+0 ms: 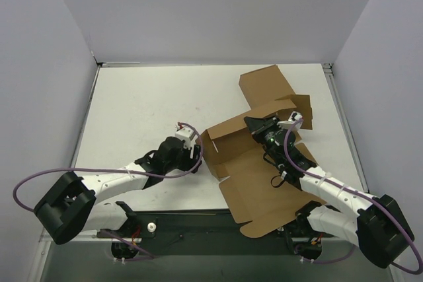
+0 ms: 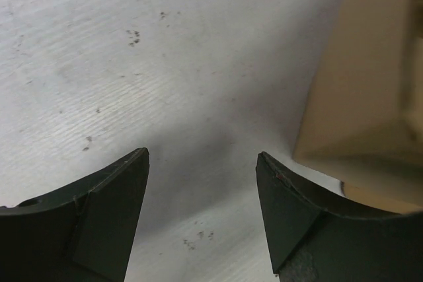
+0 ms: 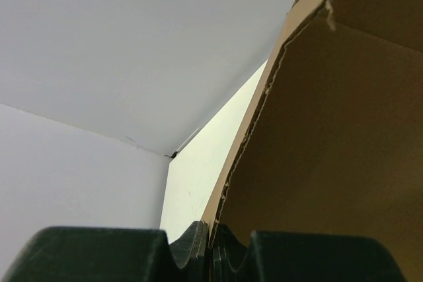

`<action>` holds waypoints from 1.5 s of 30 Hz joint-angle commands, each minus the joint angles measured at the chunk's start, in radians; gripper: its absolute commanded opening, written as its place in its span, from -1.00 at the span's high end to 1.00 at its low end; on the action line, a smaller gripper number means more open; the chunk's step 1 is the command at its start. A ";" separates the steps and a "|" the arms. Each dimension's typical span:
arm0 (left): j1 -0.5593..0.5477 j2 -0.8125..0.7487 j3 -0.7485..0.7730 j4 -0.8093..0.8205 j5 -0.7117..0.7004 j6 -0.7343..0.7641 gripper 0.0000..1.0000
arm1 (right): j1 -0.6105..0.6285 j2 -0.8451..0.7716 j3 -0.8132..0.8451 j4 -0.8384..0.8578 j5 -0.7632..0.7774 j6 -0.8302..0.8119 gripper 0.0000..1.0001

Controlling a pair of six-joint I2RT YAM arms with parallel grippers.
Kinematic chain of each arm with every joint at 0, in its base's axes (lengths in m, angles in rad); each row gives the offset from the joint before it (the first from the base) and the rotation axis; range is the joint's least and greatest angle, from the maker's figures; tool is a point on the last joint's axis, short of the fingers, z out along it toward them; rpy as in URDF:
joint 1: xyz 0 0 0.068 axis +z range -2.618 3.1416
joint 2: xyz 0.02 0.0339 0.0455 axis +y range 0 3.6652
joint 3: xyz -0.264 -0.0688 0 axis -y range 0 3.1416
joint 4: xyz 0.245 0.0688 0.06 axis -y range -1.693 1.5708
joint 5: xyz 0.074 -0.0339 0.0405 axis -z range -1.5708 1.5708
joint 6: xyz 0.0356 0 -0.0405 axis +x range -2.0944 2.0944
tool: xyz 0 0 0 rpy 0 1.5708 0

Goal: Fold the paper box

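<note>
Cardboard first: you have one paper box (image 1: pixel 254 196), a die-cut brown sheet spread on the worktop (image 1: pixel 145 104), with its left wall and a far panel standing up. Two claws work around it. Your right claw (image 3: pixel 211 239) sits over the box's middle, clenched on the edge of the raised far panel. Your left claw (image 2: pixel 201 160) hangs released just beside the box's left wall, with nothing between its fingers. Grey walls (image 1: pixel 211 11) close in beyond the box on three sides.
</note>
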 commanded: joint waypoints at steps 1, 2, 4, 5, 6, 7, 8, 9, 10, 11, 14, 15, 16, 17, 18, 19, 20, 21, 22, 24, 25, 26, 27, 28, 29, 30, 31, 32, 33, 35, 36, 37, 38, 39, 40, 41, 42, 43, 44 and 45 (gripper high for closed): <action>-0.027 -0.004 0.067 0.041 0.054 -0.032 -0.51 | 0.006 -0.018 -0.020 -0.034 0.004 -0.044 1.00; -0.027 -0.010 0.065 0.064 0.068 -0.043 -0.50 | 0.005 -0.022 -0.021 -0.034 0.005 -0.042 1.00; -0.027 -0.032 0.045 0.100 0.097 -0.055 -0.51 | 0.005 -0.023 -0.024 -0.034 0.008 -0.042 1.00; -0.028 -0.038 0.039 0.137 0.122 -0.073 -0.51 | 0.006 -0.026 -0.024 -0.034 0.008 -0.041 1.00; -0.028 -0.049 0.028 0.156 0.128 -0.080 -0.51 | 0.006 -0.026 -0.026 -0.034 0.011 -0.041 1.00; -0.028 -0.052 0.009 0.177 0.146 -0.084 -0.51 | 0.005 -0.026 -0.027 -0.034 0.011 -0.041 1.00; -0.027 -0.053 -0.005 0.230 0.162 -0.089 -0.50 | 0.005 -0.026 -0.027 -0.036 0.011 -0.041 1.00; -0.028 -0.052 -0.016 0.261 0.183 -0.089 -0.51 | 0.006 -0.026 -0.029 -0.034 0.011 -0.039 1.00; -0.030 -0.047 -0.025 0.319 0.217 -0.089 -0.51 | 0.005 -0.028 -0.029 -0.034 0.014 -0.039 1.00; -0.033 -0.043 -0.044 0.347 0.231 -0.083 -0.50 | 0.006 -0.026 -0.030 -0.034 0.015 -0.039 1.00; -0.053 -0.021 -0.057 0.407 0.246 -0.046 -0.50 | 0.005 -0.026 -0.032 -0.033 0.013 -0.036 1.00; -0.056 -0.009 -0.059 0.417 0.248 -0.040 -0.50 | 0.005 -0.025 -0.032 -0.031 0.015 -0.036 1.00; -0.062 -0.003 -0.059 0.429 0.248 -0.034 -0.50 | 0.005 -0.025 -0.032 -0.031 0.013 -0.038 1.00; -0.065 0.008 -0.059 0.436 0.243 -0.027 -0.49 | 0.005 -0.025 -0.033 -0.031 0.015 -0.038 1.00; -0.068 0.014 -0.062 0.446 0.236 -0.027 -0.49 | 0.005 -0.026 -0.033 -0.031 0.016 -0.038 1.00; -0.076 0.019 -0.062 0.467 0.231 -0.027 -0.49 | 0.005 -0.026 -0.036 -0.031 0.016 -0.039 1.00; -0.079 0.029 -0.062 0.476 0.220 -0.030 -0.49 | 0.005 -0.026 -0.035 -0.030 0.018 -0.039 1.00; -0.084 0.035 -0.058 0.484 0.213 -0.032 -0.49 | 0.005 -0.025 -0.038 -0.027 0.018 -0.041 1.00; -0.096 0.042 -0.056 0.504 0.208 -0.034 -0.49 | 0.005 -0.023 -0.041 -0.024 0.018 -0.044 1.00; -0.113 0.063 -0.053 0.522 0.177 -0.035 -0.49 | 0.005 -0.025 -0.058 0.004 0.010 -0.053 1.00; -0.134 0.069 -0.053 0.536 0.162 -0.031 -0.49 | 0.005 -0.031 -0.064 0.010 0.010 -0.061 1.00; -0.145 0.078 -0.053 0.535 0.147 -0.029 -0.49 | 0.005 -0.035 -0.072 0.021 0.007 -0.067 1.00; -0.156 0.080 -0.056 0.536 0.106 -0.026 -0.49 | 0.005 -0.041 -0.079 0.024 0.007 -0.068 1.00; -0.169 0.082 -0.059 0.539 0.076 -0.014 -0.49 | 0.005 -0.064 -0.098 0.029 0.008 -0.073 1.00; -0.194 0.085 -0.062 0.539 0.053 -0.006 -0.49 | 0.005 -0.075 -0.107 0.030 0.011 -0.081 1.00; -0.211 0.083 -0.064 0.539 -0.009 0.008 -0.49 | 0.005 -0.100 -0.127 0.027 0.011 -0.085 1.00; -0.225 0.088 -0.065 0.539 -0.039 0.015 -0.49 | 0.005 -0.115 -0.136 0.022 0.011 -0.085 1.00; -0.254 0.095 -0.065 0.541 -0.065 0.023 -0.49 | 0.005 -0.127 -0.145 0.018 0.016 -0.087 1.00; -0.266 0.100 -0.065 0.555 -0.097 0.031 -0.49 | 0.005 -0.141 -0.157 0.018 0.018 -0.088 1.00; -0.294 0.120 -0.073 0.588 -0.128 0.049 -0.49 | 0.003 -0.179 -0.182 0.003 0.027 -0.093 1.00; -0.317 0.127 -0.076 0.626 -0.136 0.055 -0.49 | 0.003 -0.193 -0.190 -0.005 0.034 -0.095 1.00; -0.329 0.137 -0.079 0.643 -0.157 0.065 -0.49 | 0.003 -0.219 -0.196 -0.016 0.037 -0.095 1.00; -0.338 0.153 -0.079 0.659 -0.168 0.069 -0.49 | 0.003 -0.232 -0.207 -0.040 0.042 -0.095 1.00; -0.359 0.164 -0.079 0.682 -0.179 0.075 -0.49 | 0.003 -0.247 -0.213 -0.050 0.047 -0.092 1.00; -0.369 0.172 -0.077 0.693 -0.200 0.087 -0.49 | 0.002 -0.271 -0.219 -0.057 0.050 -0.093 1.00; -0.378 0.189 -0.074 0.705 -0.220 0.092 -0.49 | 0.002 -0.282 -0.227 -0.074 0.054 -0.093 1.00; -0.389 0.198 -0.074 0.732 -0.234 0.097 -0.49 | 0.002 -0.293 -0.234 -0.085 0.056 -0.093 1.00; -0.403 0.206 -0.076 0.748 -0.246 0.106 -0.49 | 0.002 -0.314 -0.239 -0.099 0.062 -0.093 1.00; -0.413 0.218 -0.076 0.763 -0.286 0.111 -0.49 | 0.003 -0.324 -0.242 -0.125 0.064 -0.091 1.00; -0.421 0.224 -0.079 0.789 -0.306 0.114 -0.49 | 0.003 -0.333 -0.256 -0.134 0.067 -0.090 1.00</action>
